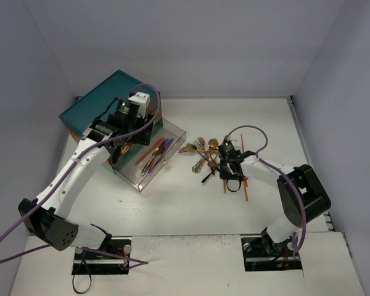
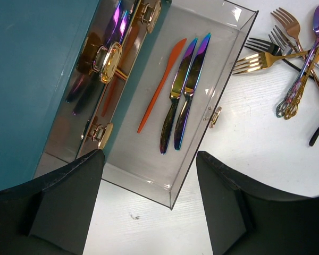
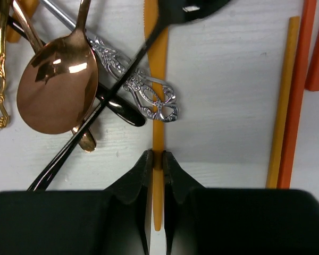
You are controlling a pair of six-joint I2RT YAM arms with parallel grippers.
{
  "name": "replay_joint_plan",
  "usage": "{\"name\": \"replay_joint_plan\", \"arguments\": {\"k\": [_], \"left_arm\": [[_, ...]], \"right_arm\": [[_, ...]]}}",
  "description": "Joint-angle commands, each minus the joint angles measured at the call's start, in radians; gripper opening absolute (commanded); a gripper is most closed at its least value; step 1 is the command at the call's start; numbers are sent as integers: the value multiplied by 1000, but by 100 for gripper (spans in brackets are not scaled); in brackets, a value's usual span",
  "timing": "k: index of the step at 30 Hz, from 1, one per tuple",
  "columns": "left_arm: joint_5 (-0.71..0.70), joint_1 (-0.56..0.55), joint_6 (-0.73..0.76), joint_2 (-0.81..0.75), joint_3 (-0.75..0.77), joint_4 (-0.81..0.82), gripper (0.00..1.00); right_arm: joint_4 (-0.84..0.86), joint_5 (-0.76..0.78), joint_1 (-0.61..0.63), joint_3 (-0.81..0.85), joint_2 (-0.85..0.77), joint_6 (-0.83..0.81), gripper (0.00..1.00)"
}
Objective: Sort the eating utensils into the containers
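Pinching the orange knife point(image 3: 158, 135) by its handle end, the right fingers point(image 3: 157, 158) are pressing together on it low over the counter point(image 1: 191, 209), at the near edge of the loose pile. The knife is looking like plastic: light, stiff enough to carry from 1 end, and smooth, so a grip on its thin edges may be letting it swivel. Just beyond the grip its blade is running under a silver handle point(image 3: 143, 93) and a black handle point(image 3: 90, 125), with a copper spoon point(image 3: 56, 87) lying beside them. A straight lift is likely dragging those along, so sliding it back toward the arm's base first is looking safer. Orange sticks point(image 3: 296, 95) are lying apart on the other side, clear of that path.

Bare counter is lying open on the near side of the pile and between the pile and the drawer point(image 2: 212, 64). Farther on, the left fingers point(image 2: 149, 156) are hanging spread and empty above the drawer's near end, crowding the approach. Inside it an orange twin point(image 2: 160, 85) and 2 iridescent knives point(image 2: 183, 95) are lying lengthwise, with floor free beside them. The drawer's raised clear wall is asking for clearance on the way in. Forks point(image 2: 255, 61) are resting just outside it. Farthest back, the teal chest point(image 1: 95, 102) is standing in the far left corner.
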Motion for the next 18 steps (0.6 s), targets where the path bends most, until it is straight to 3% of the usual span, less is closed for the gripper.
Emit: {"name": "replay_joint_plan", "arguments": {"k": [1,10,18], "left_arm": [[6,1,0,-30,1,7,67],[20,2,14,-9,32,7,67],[45,2,3,11,60,7,67]], "right_arm": [[-9,105,4,-37,-27,72,0],[-173,156,4,-60,-248,138,0],[-348,107,5,71,-345,121,0]]}}
